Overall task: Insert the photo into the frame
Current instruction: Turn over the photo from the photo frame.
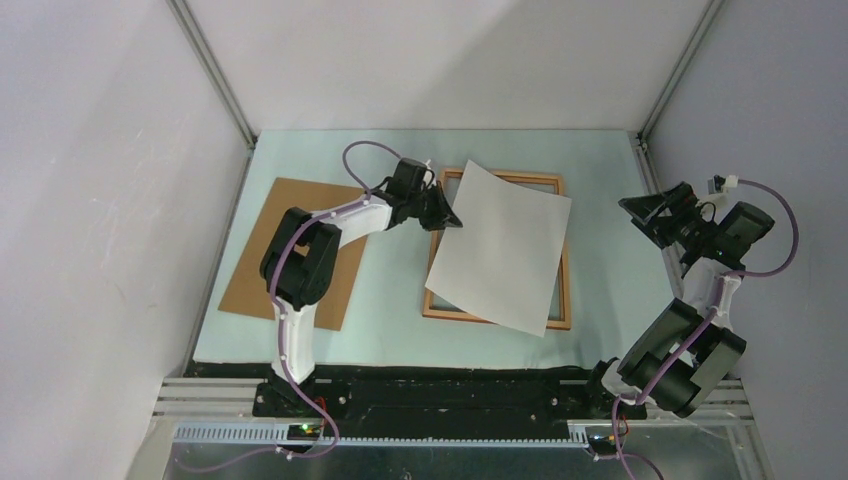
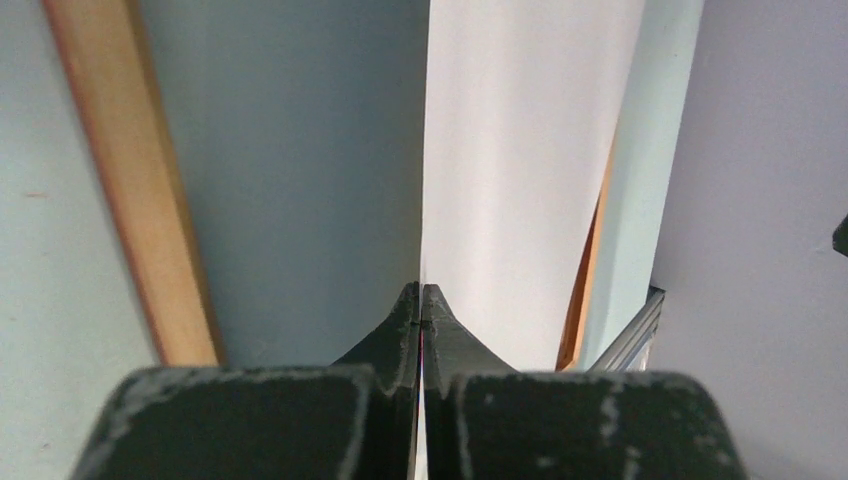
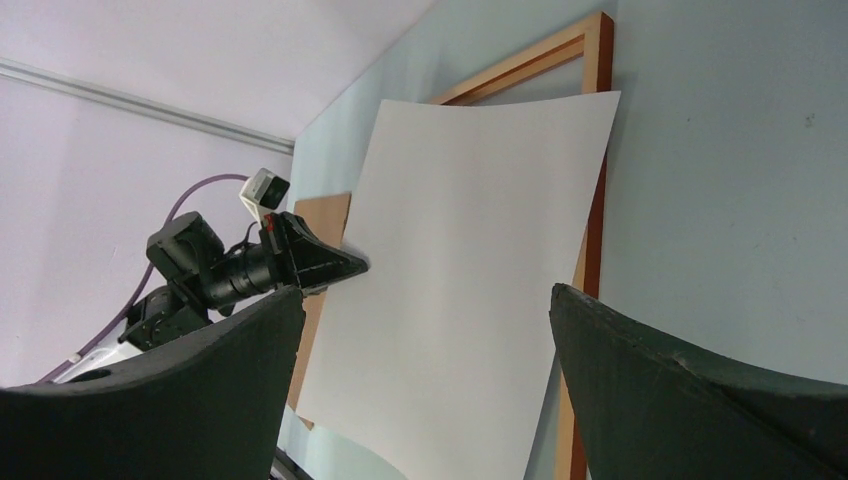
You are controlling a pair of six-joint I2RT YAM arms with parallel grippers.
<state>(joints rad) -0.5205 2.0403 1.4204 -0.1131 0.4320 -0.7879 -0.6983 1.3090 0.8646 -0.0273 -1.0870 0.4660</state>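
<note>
The job was only partly done. The photo was over the frame, but it was not inside it. It sat crooked, with its plain white back facing up. 1 corner poked past the top of the frame and 1 corner poked past the bottom.

The left gripper had its 2 fingers pinched tight on the left edge of the photo, and it held that side up off the table. I could not tell if the far side of the photo touched the frame.

The right gripper was off to the right, well apart from the photo. Its fingers were spread wide and held nothing.

The frame lay flat on the table. Nothing sat inside it yet; only the table showed through.

The brown backing board lay to the left, apart from the frame.

What was left, I think: turn the photo straight, lower it into the frame, and let go.
</note>
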